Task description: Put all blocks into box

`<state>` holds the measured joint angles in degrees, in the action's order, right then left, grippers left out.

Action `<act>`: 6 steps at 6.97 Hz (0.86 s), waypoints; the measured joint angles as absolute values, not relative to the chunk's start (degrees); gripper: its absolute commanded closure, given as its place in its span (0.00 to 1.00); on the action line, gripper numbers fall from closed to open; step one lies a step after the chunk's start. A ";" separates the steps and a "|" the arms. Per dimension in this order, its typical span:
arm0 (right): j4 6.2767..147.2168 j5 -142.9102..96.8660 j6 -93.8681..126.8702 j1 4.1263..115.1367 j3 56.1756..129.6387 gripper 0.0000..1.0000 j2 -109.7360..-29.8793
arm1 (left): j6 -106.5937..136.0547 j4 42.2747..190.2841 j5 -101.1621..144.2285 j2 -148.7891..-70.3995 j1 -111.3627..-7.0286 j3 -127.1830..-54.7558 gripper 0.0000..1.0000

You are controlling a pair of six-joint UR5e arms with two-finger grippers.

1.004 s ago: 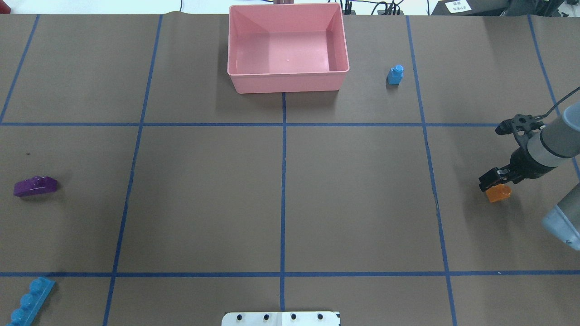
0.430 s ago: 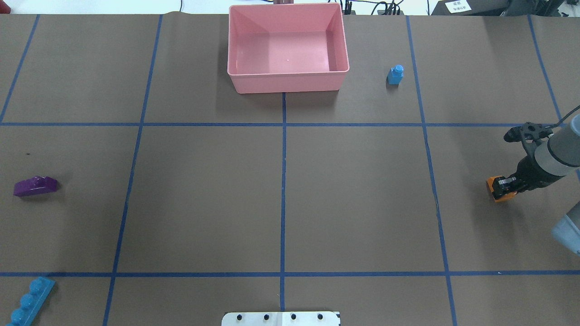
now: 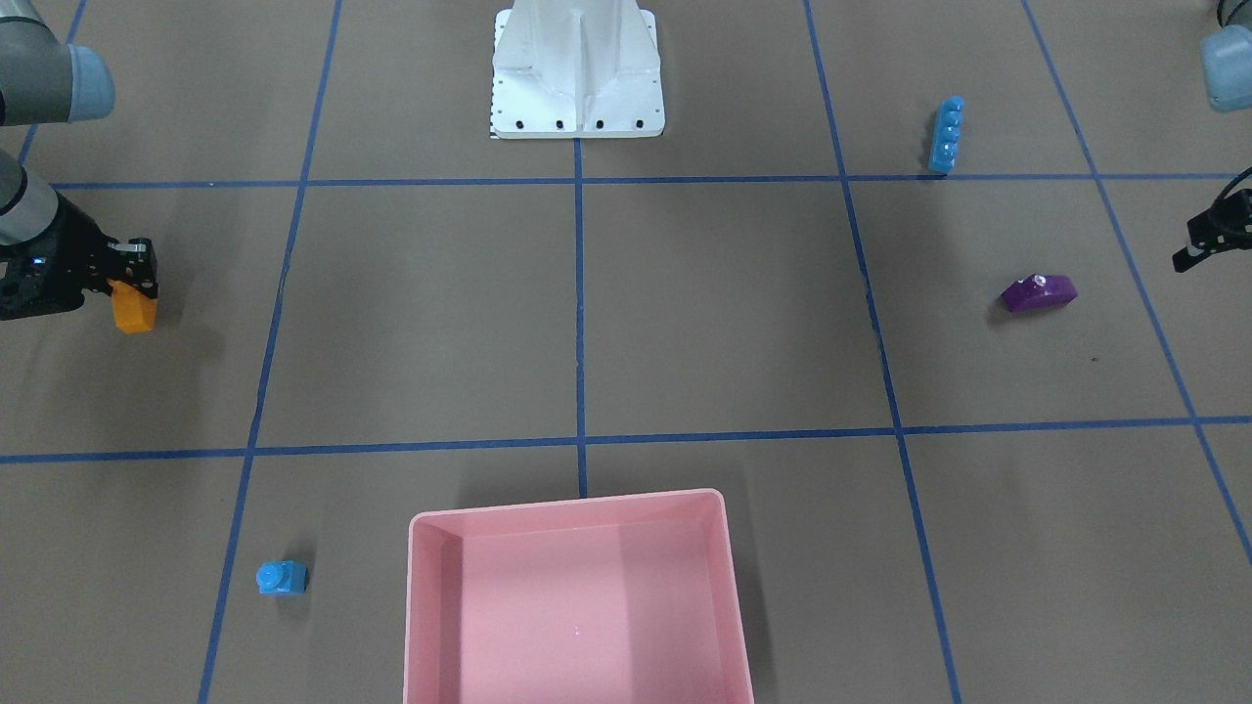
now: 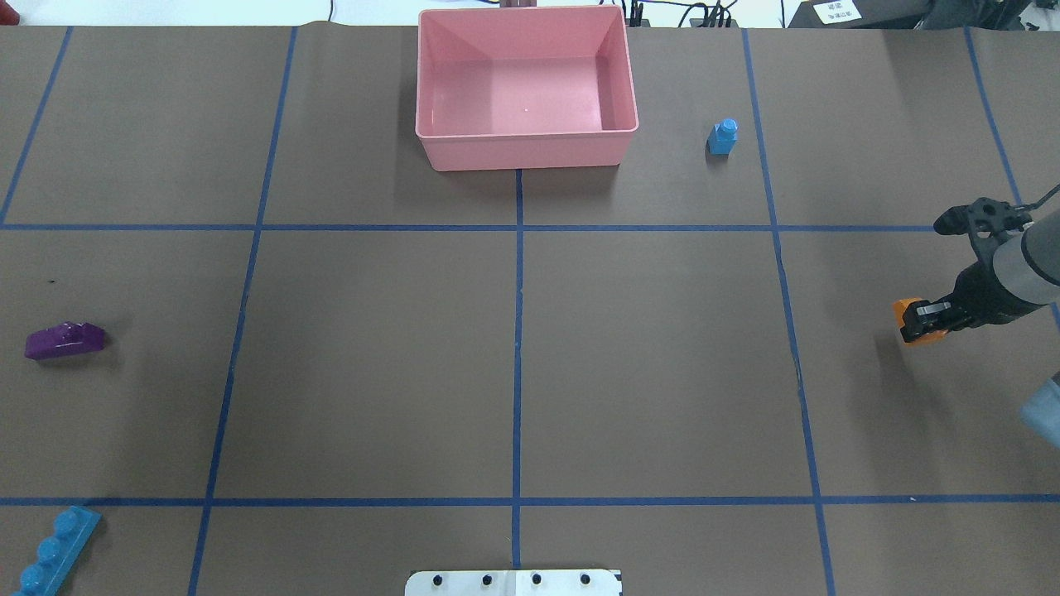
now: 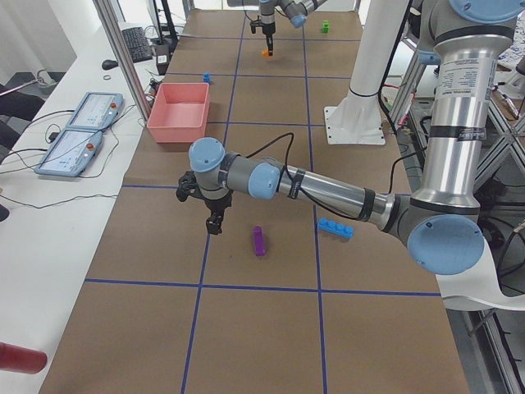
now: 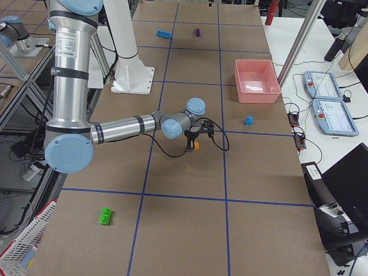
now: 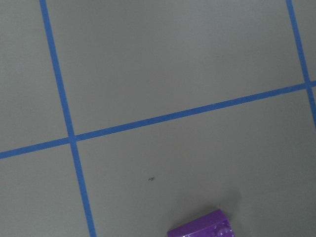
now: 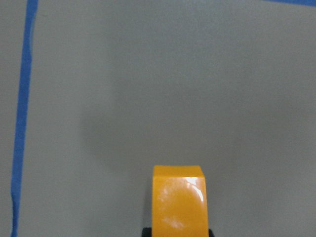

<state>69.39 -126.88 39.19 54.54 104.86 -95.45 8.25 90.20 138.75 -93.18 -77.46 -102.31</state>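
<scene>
No legible text, brand, number or sign in any view. White card (image 4: 836, 11) past the far edge of the table (image 4: 662, 331): dark print, too small to read. Screens of two control panels (image 6: 318, 84) beside the table: blurred, unreadable.

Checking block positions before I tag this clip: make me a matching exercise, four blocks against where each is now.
1. orange wedge
2. small blue one-stud
3. long blue four-stud
4. purple curved wedge

A. on the table, right of the pink box
B. bottom-left corner of the overhead view
C. held in the right gripper
D. overhead view's left edge, mid-height

Pairs: 1-C, 2-A, 3-B, 4-D.
</scene>
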 measured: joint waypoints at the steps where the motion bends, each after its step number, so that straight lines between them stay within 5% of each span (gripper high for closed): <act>1: 69.37 -126.84 39.25 56.66 106.67 1.00 -95.31 | 11.12 94.30 138.57 -92.06 -74.97 -102.82 0.03; 6: 69.23 -127.29 40.64 61.53 113.74 1.00 -92.61 | -8.90 114.59 128.12 -82.82 -61.78 -103.12 0.00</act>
<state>69.23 -127.29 40.64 61.53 113.74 -92.61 -8.90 114.59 128.12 -82.82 -61.78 -103.12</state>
